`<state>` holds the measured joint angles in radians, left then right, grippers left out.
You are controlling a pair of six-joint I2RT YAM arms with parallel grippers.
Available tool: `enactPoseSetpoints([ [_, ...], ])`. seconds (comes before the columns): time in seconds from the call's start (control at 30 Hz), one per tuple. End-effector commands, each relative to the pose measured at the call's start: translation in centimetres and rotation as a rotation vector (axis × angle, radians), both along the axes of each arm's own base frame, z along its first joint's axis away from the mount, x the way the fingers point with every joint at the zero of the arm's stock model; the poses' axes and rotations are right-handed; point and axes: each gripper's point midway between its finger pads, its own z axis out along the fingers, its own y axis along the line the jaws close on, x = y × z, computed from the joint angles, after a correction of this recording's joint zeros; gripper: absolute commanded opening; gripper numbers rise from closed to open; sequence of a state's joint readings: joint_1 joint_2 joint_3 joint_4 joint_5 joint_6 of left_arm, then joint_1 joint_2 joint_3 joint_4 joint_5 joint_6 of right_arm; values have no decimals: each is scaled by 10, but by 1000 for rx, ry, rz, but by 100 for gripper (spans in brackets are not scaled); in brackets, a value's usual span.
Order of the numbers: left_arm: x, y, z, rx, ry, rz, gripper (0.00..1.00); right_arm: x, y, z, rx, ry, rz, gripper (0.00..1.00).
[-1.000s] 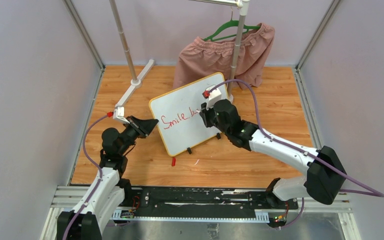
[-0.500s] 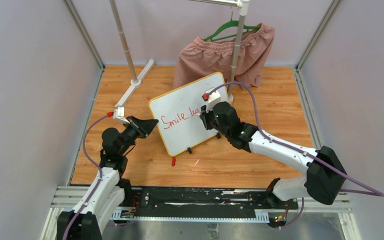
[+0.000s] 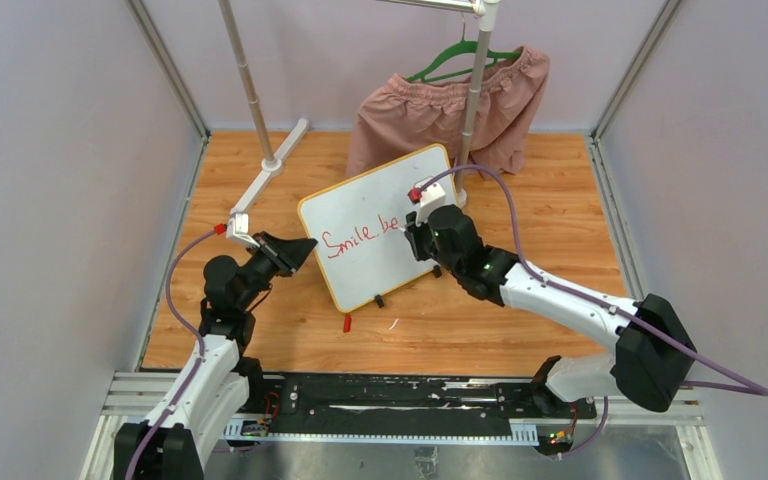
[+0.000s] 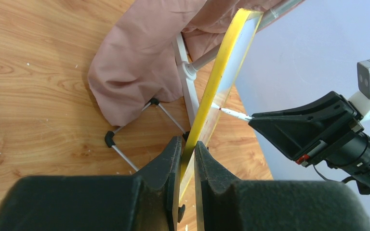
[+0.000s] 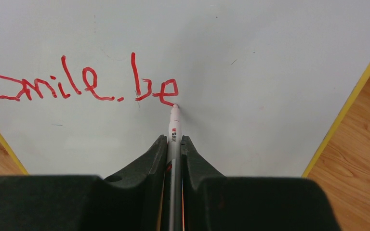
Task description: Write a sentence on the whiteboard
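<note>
The whiteboard [image 3: 380, 225], white with a yellow-orange rim, stands tilted on two black clip feet in the middle of the wooden table. My left gripper [image 4: 187, 149] is shut on the whiteboard's left edge [image 4: 220, 72], seen edge-on in the left wrist view. My right gripper [image 5: 174, 140] is shut on a white marker [image 5: 173, 130], whose tip touches the whiteboard [image 5: 250, 53]. The sentence [image 5: 84, 84] in red reads "Smile, be", and the tip rests at the end of the "e". From above the sentence [image 3: 360, 235] slants across the whiteboard beside my right gripper [image 3: 415, 235].
A pink garment [image 3: 450, 110] hangs on a green hanger from a white rack whose pole [image 3: 470, 110] stands just behind the board. The rack's foot [image 3: 270, 175] runs along the left of the table. A red marker cap [image 3: 347, 323] lies in front of the board.
My right gripper has moved slightly down along the board while the marker finished the "e" after "b". The left gripper has kept still on the board's edge.
</note>
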<state>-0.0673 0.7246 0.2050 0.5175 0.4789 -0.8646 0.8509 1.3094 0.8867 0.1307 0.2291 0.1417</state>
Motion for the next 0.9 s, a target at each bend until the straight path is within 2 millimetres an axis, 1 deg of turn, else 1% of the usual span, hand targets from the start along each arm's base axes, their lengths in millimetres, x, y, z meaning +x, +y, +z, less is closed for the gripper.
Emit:
enactPoseSetpoints([
  [0.0,-1,0,5,-6,-20,-5,0,6,-21,0,-23,-6,-67,0],
  [0.13,-1,0,6,-6,-23,-4,0,4,-20,8,-1,-16,-53,0],
  [0.23,-2,0,6,-7,-25,-5,0,-5,-9,23,67,-31,15,0],
  [0.33,-2,0,6,-5,-21,1,0,-15,-6,40,128,-53,56,0],
  [0.47,-1,1,4,0,-14,7,0,-26,-10,55,167,-72,83,0],
  [0.63,-1,2,4,0,-11,11,0,-40,-18,62,185,-84,112,0],
  [0.77,0,2,2,-5,0,13,6,-48,-24,67,192,-88,126,0],
  [0.87,0,2,0,-10,12,12,14,-52,-27,65,189,-86,131,0],
])
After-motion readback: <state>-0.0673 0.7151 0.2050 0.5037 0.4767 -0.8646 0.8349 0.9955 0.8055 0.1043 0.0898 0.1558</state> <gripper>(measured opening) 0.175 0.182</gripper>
